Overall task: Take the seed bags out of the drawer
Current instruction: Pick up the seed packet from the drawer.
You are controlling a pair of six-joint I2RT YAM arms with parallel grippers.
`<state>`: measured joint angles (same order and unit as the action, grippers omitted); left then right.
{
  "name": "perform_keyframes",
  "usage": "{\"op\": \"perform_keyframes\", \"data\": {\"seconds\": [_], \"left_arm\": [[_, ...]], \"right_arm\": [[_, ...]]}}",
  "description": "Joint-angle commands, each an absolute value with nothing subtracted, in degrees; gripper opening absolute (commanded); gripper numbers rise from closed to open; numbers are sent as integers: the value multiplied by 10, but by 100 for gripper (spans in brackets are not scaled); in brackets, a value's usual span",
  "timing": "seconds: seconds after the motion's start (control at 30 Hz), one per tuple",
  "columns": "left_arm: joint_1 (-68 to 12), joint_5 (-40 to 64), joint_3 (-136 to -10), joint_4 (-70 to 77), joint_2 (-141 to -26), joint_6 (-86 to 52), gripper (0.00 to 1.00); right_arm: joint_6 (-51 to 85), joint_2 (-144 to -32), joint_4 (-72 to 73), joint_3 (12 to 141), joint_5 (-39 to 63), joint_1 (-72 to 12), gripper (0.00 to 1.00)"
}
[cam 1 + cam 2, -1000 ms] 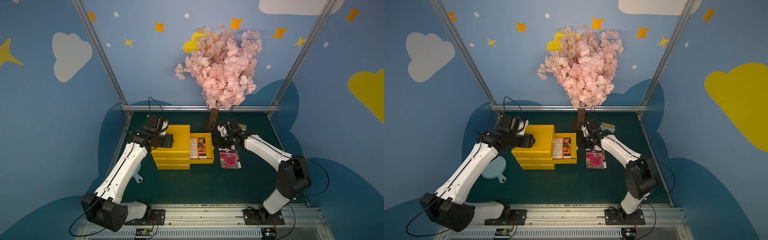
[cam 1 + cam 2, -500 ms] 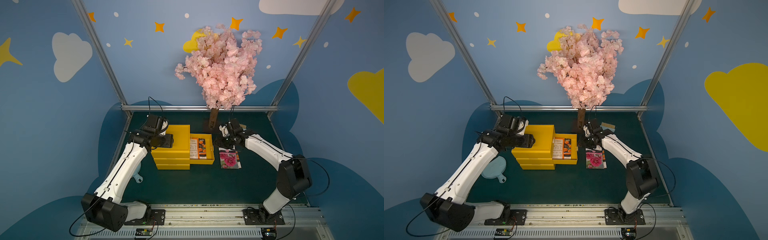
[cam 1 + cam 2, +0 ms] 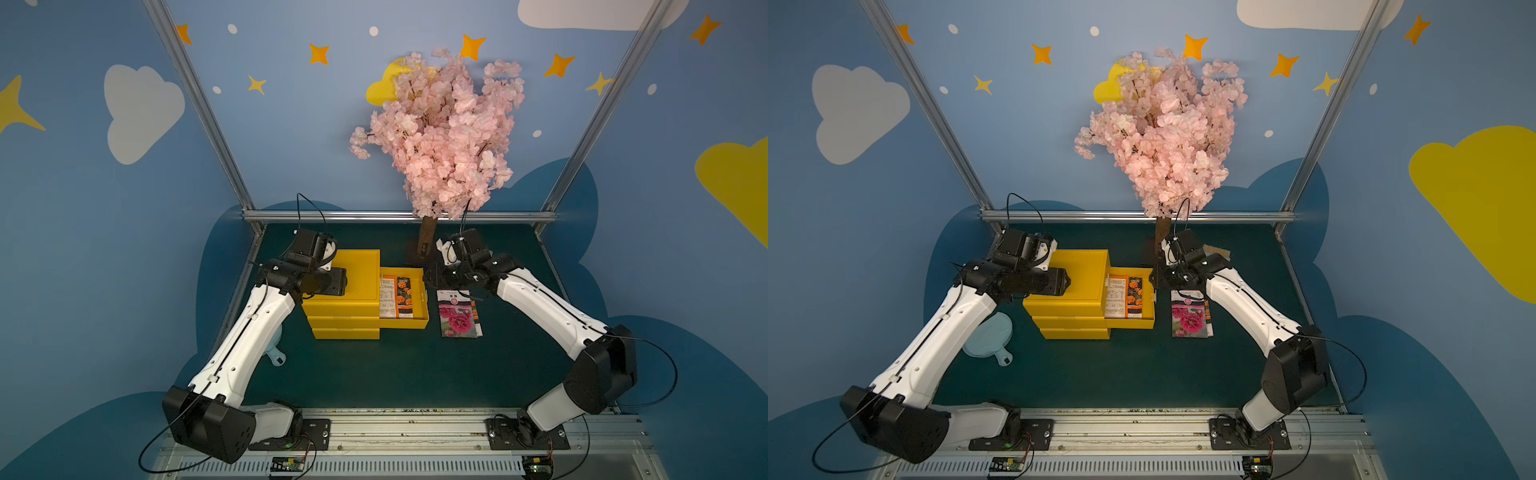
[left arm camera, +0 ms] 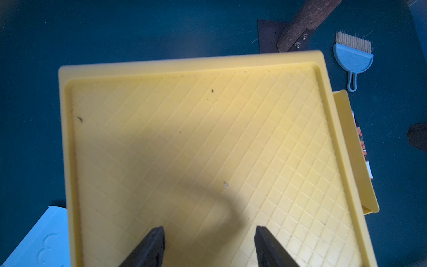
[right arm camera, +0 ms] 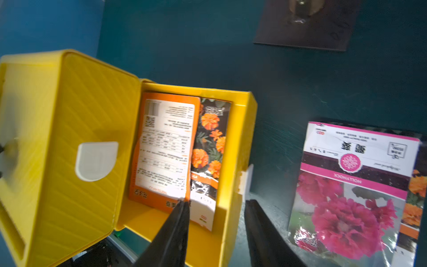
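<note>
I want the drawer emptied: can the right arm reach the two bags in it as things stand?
Probably yes. The drawer stands pulled out, nothing covers the bags, and the right gripper hangs open, one finger over the drawer, the other outside its wall.

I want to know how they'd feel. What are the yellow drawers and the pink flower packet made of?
The yellow drawers look like hard moulded plastic, fairly matte: a diamond grid is pressed into the top. The pink flower packet looks like glossy film or coated paper, since it shines and crinkles.
</note>
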<state>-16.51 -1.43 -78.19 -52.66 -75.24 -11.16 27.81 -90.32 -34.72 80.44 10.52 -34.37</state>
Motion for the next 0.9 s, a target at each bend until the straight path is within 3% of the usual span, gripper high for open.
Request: {"op": "perform_keyframes", "data": {"seconds": [0.0, 0.27, 0.87], "left_arm": [[-164, 1, -766, -566, -759, -121, 66], [-164, 3, -762, -565, -755, -120, 66], [-163, 5, -751, -559, -751, -118, 66]], "right_arm": [[282, -917, -363, 827, 102, -369, 47], [299, -1003, -353, 871, 108, -412, 50], [320, -1118, -327, 917, 135, -417, 51]]}}
